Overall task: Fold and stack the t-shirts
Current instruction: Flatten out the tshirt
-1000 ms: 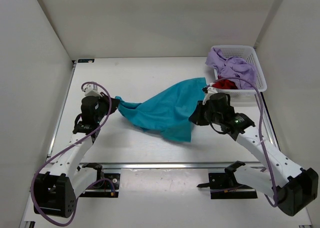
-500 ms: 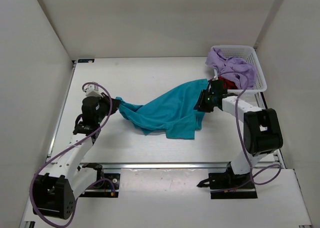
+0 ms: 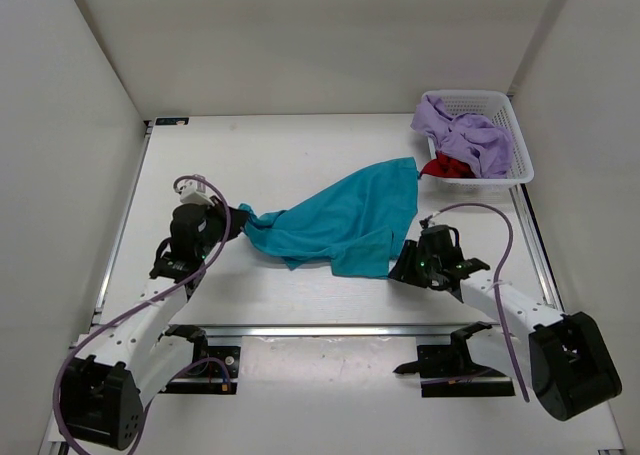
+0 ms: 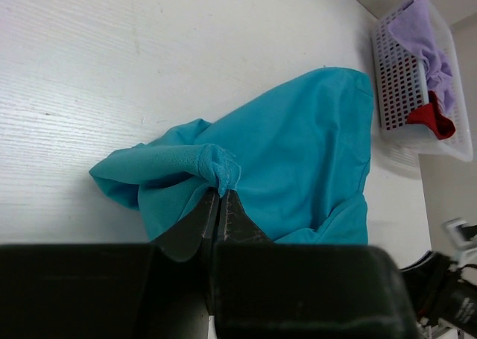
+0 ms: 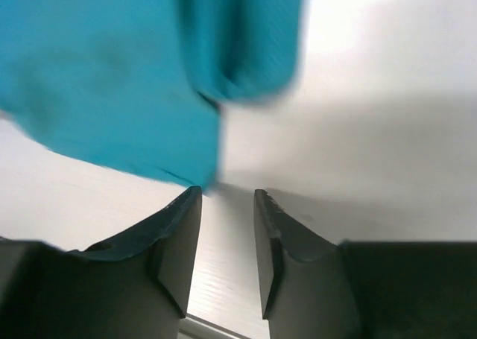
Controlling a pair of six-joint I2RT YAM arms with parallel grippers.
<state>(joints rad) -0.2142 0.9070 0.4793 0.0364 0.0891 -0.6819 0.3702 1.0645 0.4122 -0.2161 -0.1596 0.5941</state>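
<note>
The teal shirt [image 3: 340,220] is spread crumpled on the desk [image 3: 260,150] between the arms. Its left corner is pinched by the closed left end effector [image 4: 220,201]. The right end effector [image 5: 227,197] is parted and empty, just beside the shirt's near right edge. The lavender shirt [image 3: 465,130] and red shirt [image 3: 448,167] are piled in the basket [image 3: 485,102].

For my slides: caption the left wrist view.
Left gripper pinches a bunched edge of the teal shirt; basket beyond.

Room far left, cloth mid-table
Bare table [image 3: 270,150] is found far and left; the middle is covered by the teal t-shirt [image 3: 335,220], the far-right corner by the basket [image 3: 497,103].
</note>
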